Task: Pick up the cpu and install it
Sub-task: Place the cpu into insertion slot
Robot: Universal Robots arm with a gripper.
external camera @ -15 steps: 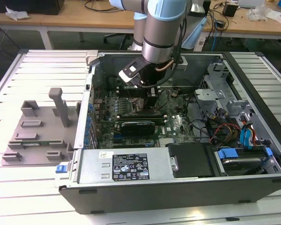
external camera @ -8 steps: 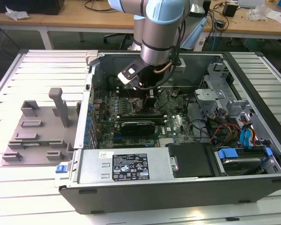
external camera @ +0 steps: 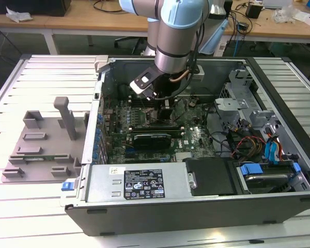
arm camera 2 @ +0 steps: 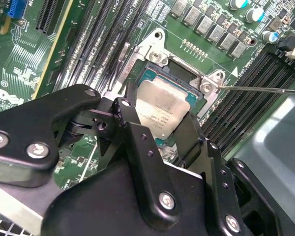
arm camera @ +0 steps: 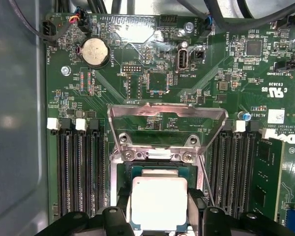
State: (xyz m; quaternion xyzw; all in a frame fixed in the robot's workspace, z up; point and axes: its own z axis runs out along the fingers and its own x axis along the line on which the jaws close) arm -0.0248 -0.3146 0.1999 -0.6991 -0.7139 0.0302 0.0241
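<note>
Tool [arm camera 2: 157,117] straddles the print-marked cpu [arm camera 2: 163,101] at the socket [arm camera 2: 160,59].

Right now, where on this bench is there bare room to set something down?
Bare table slats lie on the camera's side of the grey fixture tray, and more beyond it. Inside the computer case is crowded: motherboard, cables, drive bays, the arm.
</note>
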